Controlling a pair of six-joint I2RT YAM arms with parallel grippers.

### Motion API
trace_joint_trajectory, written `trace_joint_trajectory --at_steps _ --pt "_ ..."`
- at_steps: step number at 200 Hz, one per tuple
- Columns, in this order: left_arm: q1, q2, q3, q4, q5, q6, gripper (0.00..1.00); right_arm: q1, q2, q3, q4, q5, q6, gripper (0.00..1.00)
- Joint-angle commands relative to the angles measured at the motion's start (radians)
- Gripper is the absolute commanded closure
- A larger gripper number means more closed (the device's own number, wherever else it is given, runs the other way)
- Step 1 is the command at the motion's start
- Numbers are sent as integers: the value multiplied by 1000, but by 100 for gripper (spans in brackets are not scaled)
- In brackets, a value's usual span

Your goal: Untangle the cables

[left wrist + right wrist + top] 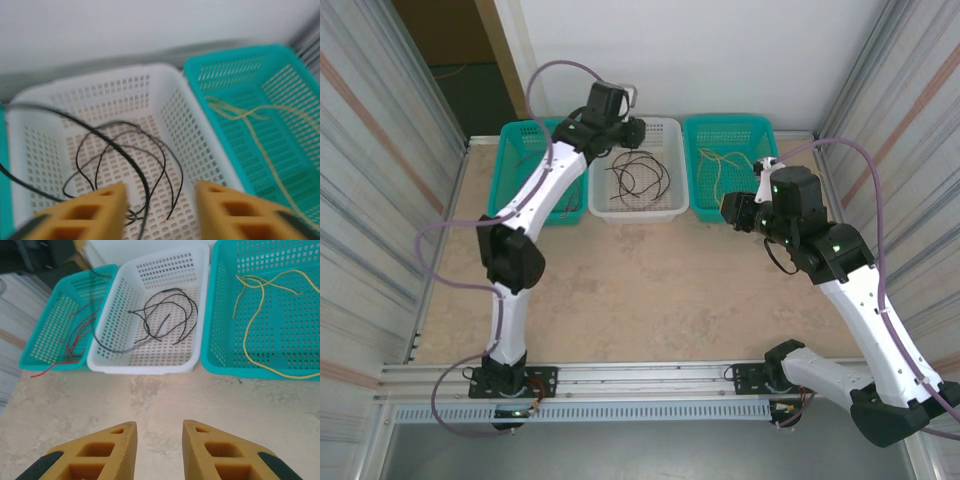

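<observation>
Cables: black bunch (125,150) lies loose in white basket (165,70), right under left hand (160,192). That hand is released: fingers apart, nothing pinched. One long black strand runs 10 o'clock to 5 o'clock in the left wrist view and passes down between the fingers. A next pick looks like straight down, jaws across that axis.

Left arm is clearly nearer. Right hand (159,427) hangs over bare desk (150,395), also released and empty, black bunch at its 12 o'clock, well apart.

Right wrist view adds the colour split:
- yellow cables (260,315) in right teal basket (212,315), 1 o'clock
- red cables (80,327) in left teal basket (55,365), 10 o'clock, one red end trailing over the rim onto the desk

Left wrist view is blurred; can't tell if the strand touches a finger.
</observation>
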State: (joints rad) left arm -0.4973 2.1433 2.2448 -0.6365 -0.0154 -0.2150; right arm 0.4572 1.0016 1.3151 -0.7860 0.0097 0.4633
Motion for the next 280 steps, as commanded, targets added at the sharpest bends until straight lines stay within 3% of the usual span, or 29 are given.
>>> trace_joint_trajectory --at_steps 1,12,14,22,45,49,55,88,124,140,153,163,191,199,219,231,251,258,268,280 --pt "-3 21 0 -25 57 -29 36 -6 -8 9 -15 32 8 63" --pt "-4 3 -26 -20 72 -42 29 -6 -22 -1 6 34 18 55" --pt "-4 -2 -31 -17 75 -43 21 -5 -34 -3 12 36 19 53" --pt "-6 -32 -60 -3 87 -44 3 -1 -48 -15 35 53 29 45" --pt "-17 -179 -171 35 77 -34 1 5 -89 -62 123 110 47 23" --pt "-19 -207 -197 44 70 -34 1 7 -98 -79 151 107 40 18" --pt "-21 -260 -239 58 58 -32 1 8 -110 -109 202 94 38 0" --pt "-27 -616 -617 250 -95 33 1 3 -165 -262 395 139 85 1" --pt "-12 -952 -1159 521 -495 205 1 -22 -156 -433 389 456 131 1" --pt "21 -1024 -1398 601 -559 279 1 -60 -110 -535 441 608 61 1" --pt "74 -1053 -1523 617 -638 184 1 -113 -51 -595 469 724 117 1" --pt "140 -1059 -1613 655 -630 125 1 -149 5 -645 537 777 133 1" --pt "250 -988 -1811 954 -661 120 1 -194 175 -740 798 951 20 1" --pt "264 -950 -1846 1064 -648 148 1 -218 217 -705 777 930 14 1" --pt "291 -862 -1860 1213 -600 179 1 -245 327 -732 1026 928 -136 1" --pt "310 -813 -1874 1343 -513 232 1 -268 397 -769 1187 873 -201 1" --pt "349 -696 -1870 1479 -407 273 1 -286 490 -810 1411 687 -360 1" --pt "368 -669 -1857 1487 -343 284 1 -306 502 -842 1497 542 -418 1" --pt "404 -680 -1804 1340 -218 264 1 -353 524 -867 1554 411 -416 1" --pt "458 -650 -1832 1408 -115 235 1 -447 482 -904 1525 169 -360 1"
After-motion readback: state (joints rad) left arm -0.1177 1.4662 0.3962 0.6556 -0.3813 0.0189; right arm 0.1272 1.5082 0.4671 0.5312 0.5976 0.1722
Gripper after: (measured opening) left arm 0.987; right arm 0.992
